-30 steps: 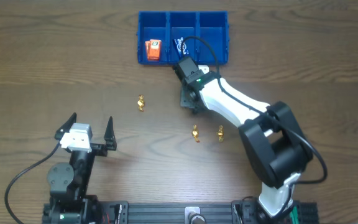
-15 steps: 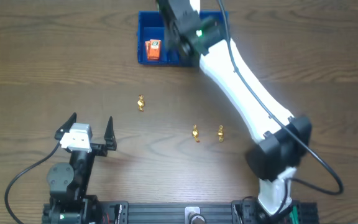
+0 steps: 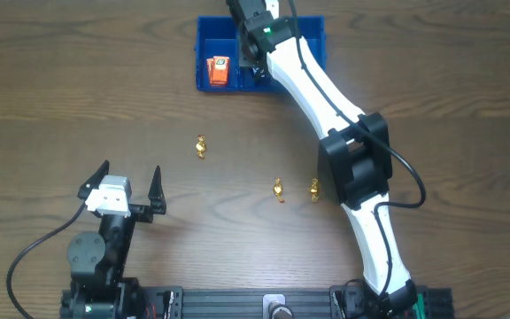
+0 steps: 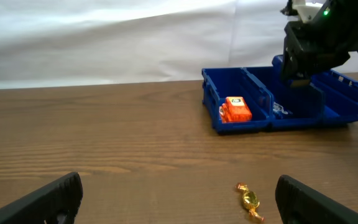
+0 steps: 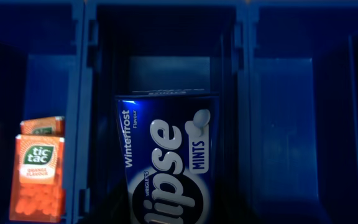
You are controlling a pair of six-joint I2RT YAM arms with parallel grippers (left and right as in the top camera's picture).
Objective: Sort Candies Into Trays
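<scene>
A blue three-compartment tray (image 3: pixel 312 53) stands at the far middle of the table. An orange candy box (image 3: pixel 218 71) lies in its left compartment. My right gripper (image 3: pixel 257 55) hangs over the middle compartment, shut on a dark blue mint tin (image 5: pixel 166 162). The left wrist view shows that gripper (image 4: pixel 300 78) above the tray (image 4: pixel 347 99) and the orange box (image 4: pixel 237 109). Three gold wrapped candies (image 3: pixel 201 146) (image 3: pixel 278 190) (image 3: pixel 314 189) lie on the wood. My left gripper (image 3: pixel 131 182) stands open near the front left, holding nothing.
The right compartment of the tray (image 5: pixel 291 124) holds nothing. One gold candy (image 4: pixel 250 200) lies a little ahead of my left gripper's open fingers. The right arm stretches across the table's middle towards the tray.
My right gripper rose from the table below the tray and moved up over the tray's middle compartment. The left arm has not moved.
</scene>
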